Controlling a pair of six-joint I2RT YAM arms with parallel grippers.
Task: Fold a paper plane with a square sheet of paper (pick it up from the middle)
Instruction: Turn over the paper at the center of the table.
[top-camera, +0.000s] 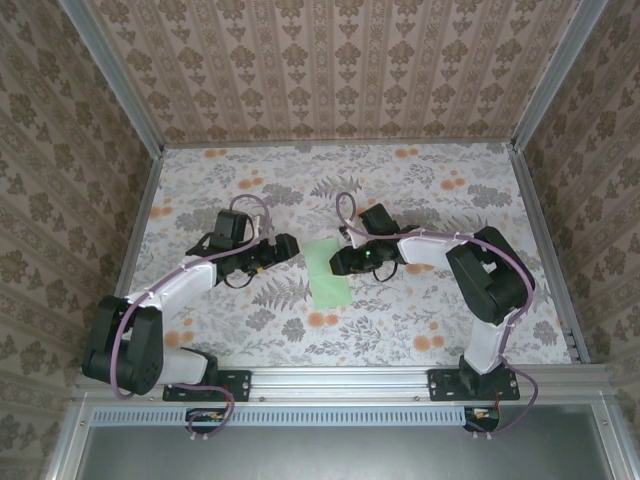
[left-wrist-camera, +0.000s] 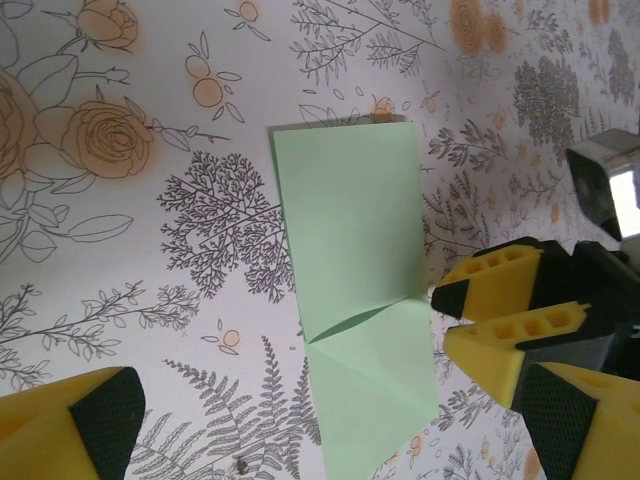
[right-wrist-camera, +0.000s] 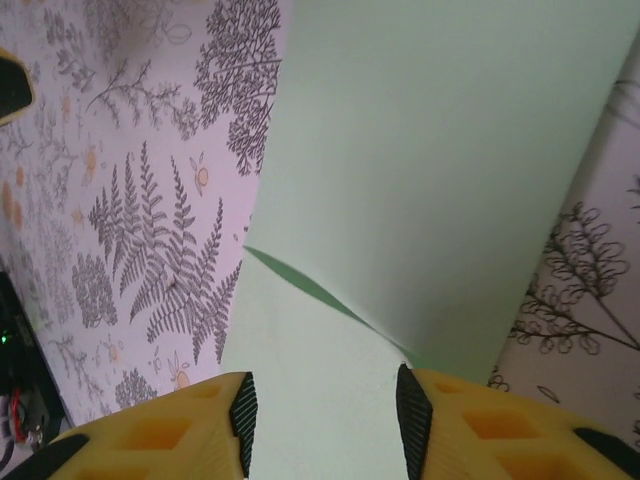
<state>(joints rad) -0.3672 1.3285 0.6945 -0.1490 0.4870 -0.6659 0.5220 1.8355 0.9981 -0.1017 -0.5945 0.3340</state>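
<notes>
The square sheet of paper (top-camera: 328, 275) lies flat on the table's middle, pale green and folded into a long strip, not a paper plane. A slanting flap edge crosses the paper (left-wrist-camera: 350, 200) halfway along. My left gripper (top-camera: 290, 247) hovers at the strip's left side. In its wrist view the left gripper (left-wrist-camera: 330, 425) stands wide open across the near end. My right gripper (top-camera: 335, 262) sits at the strip's right edge, its yellow fingers (left-wrist-camera: 495, 275) beside the flap. Its jaws (right-wrist-camera: 325, 415) are apart, straddling the paper (right-wrist-camera: 430, 150), which lies flat below them.
The floral tabletop (top-camera: 420, 200) is boxed in by aluminium rails (top-camera: 340, 380) and patterned walls (top-camera: 330, 60). Bare table stretches behind and in front of the paper. A small dark speck (left-wrist-camera: 243, 465) lies on a printed fern near the strip.
</notes>
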